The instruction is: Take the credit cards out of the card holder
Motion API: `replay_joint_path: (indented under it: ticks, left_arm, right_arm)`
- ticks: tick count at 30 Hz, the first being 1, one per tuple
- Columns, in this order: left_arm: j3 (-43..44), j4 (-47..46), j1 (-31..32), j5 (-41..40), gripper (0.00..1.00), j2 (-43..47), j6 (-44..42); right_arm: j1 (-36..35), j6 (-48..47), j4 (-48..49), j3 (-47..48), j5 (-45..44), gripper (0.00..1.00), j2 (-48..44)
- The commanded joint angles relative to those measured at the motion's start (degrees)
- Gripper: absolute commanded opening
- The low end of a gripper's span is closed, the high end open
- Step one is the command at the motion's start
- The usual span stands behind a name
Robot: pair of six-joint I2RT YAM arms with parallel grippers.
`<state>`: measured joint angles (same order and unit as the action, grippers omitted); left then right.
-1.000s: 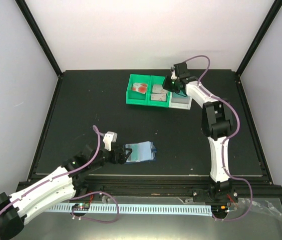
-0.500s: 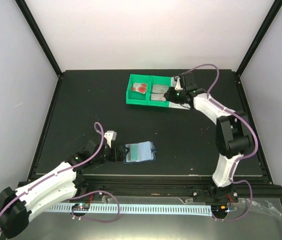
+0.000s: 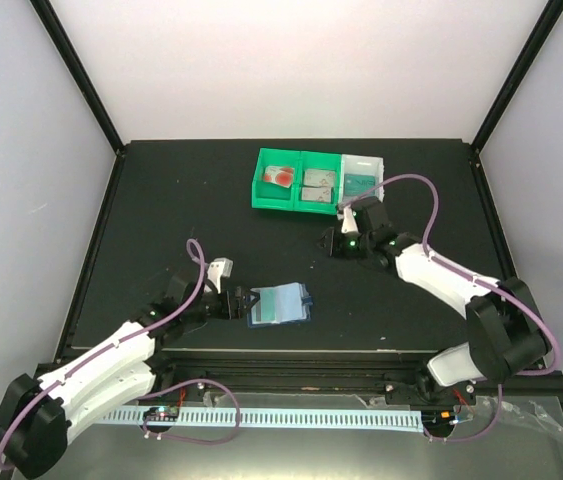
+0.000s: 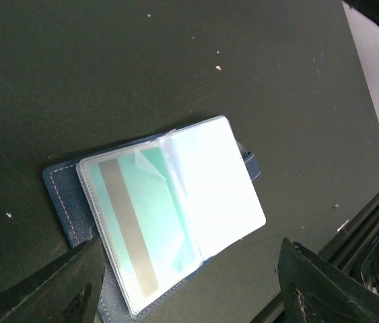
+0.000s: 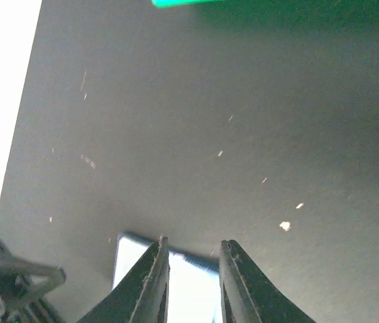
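The card holder [image 3: 279, 303] lies open on the black table near the front. In the left wrist view it [image 4: 169, 215] shows a teal card [image 4: 139, 222] with a pale stripe inside its clear left pocket. My left gripper [image 3: 229, 303] is wide open just left of the holder, its fingers [image 4: 61, 282] straddling the holder's near edge. My right gripper [image 3: 339, 240] hovers over bare table below the trays, jaws slightly apart and empty [image 5: 192, 243]. The white card with red circles [image 3: 279, 176], a greyish card [image 3: 316, 183] and a teal card [image 3: 361, 183] lie in the trays.
A green two-compartment tray [image 3: 261, 195] and a white tray [image 3: 373, 163] stand side by side at the back. The table's front edge with a metal rail runs just below the holder. White walls close in the sides and back.
My right gripper has left the white tray and moved down toward the table's middle; a teal card now shows in that tray. My left gripper has drawn back slightly from the holder.
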<state>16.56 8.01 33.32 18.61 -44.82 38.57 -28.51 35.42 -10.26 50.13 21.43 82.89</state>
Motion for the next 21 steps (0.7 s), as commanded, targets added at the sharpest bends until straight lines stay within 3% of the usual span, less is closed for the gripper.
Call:
replay_joint_path:
  ticks: [1, 11, 21]
  left_arm:
    - [-1.05, -3.55, -1.25, 3.89, 0.74, -2.01, 0.7]
    - [-4.4, -10.45, -2.84, 7.44, 0.75, -5.92, 3.07]
    - [-5.28, -13.13, -3.47, 8.93, 0.74, -8.5, 2.58]
  right_arm:
    - [-4.57, 1.69, 3.65, -3.29, 0.15, 0.23, -2.1]
    - [-14.19, 1.69, 7.63, -7.75, -3.07, 0.27, 1.48]
    - [-16.17, 1.71, 10.04, -10.66, -3.86, 0.27, 6.57]
